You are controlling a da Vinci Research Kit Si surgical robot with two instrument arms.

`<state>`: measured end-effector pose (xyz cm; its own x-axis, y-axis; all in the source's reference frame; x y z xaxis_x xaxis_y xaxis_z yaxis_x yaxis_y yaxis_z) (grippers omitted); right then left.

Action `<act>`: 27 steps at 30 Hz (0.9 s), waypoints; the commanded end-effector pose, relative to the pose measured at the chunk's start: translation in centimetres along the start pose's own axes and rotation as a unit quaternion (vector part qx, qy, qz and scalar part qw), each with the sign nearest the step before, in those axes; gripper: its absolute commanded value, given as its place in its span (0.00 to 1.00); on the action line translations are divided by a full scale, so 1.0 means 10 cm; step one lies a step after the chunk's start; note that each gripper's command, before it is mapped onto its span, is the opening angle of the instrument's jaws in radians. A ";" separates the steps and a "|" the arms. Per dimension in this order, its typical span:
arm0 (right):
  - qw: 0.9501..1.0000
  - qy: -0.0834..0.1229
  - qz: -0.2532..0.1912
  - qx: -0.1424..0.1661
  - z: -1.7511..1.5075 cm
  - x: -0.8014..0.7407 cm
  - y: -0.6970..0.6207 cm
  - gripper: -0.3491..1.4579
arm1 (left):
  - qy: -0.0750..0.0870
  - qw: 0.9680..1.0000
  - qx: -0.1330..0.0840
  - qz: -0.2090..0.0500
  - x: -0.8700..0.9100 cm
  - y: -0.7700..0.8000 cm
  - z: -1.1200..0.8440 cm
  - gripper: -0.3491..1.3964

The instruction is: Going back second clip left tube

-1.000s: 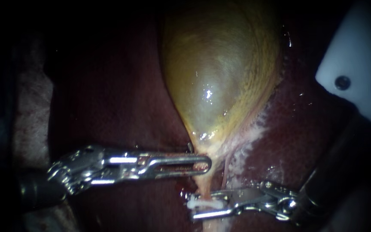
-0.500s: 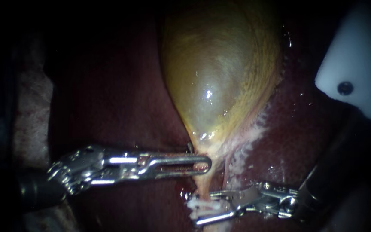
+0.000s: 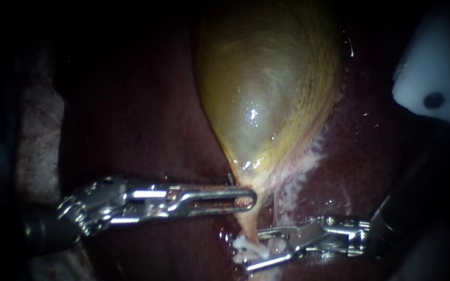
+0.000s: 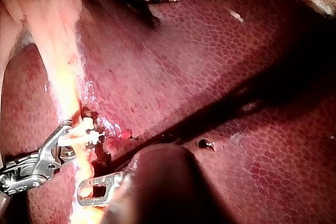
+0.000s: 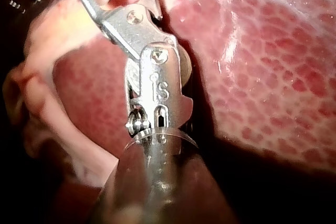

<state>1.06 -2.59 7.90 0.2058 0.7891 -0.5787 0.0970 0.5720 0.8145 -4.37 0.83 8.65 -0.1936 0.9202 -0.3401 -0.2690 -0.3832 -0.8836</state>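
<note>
Your left instrument (image 3: 250, 199) clamps the gallbladder (image 3: 266, 93) at its neck, likely to tension the left tube (image 3: 247, 225), while your right instrument (image 3: 256, 248) has its jaws spread, gripping nothing, beside the white clip (image 3: 241, 248) seated on that tube, probably ready to back off.

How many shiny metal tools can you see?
2. My left instrument comes in from the left, reaching the narrow end of the gallbladder. My right instrument comes in from the right, lower down, beside the white clip. None seems hidden.
</note>
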 end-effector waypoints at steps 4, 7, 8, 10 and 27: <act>1.000 -0.001 -0.003 0.000 0.000 0.000 0.000 0.47 | 0.000 1.000 0.000 0.000 0.000 0.000 0.000 0.00; 1.000 -0.001 -0.003 0.000 0.002 0.000 0.001 0.47 | 0.000 1.000 0.000 0.000 0.000 0.000 0.000 0.00; 1.000 0.000 -0.003 -0.001 0.003 0.000 0.001 0.47 | 0.000 1.000 0.000 0.000 0.000 0.000 0.000 0.00; 1.000 0.000 -0.003 -0.001 0.007 0.000 0.001 0.47 | 0.000 1.000 0.000 0.000 0.000 0.000 0.000 0.00; 1.000 0.003 -0.013 -0.007 0.027 0.000 0.004 0.47 | 0.000 1.000 0.000 0.000 0.000 0.000 0.001 0.00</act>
<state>1.31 -2.64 7.95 0.1978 0.7754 -0.5997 0.0885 0.5951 0.7988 -4.38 0.83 8.65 -0.1933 0.9203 -0.3401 -0.2694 -0.3831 -0.8835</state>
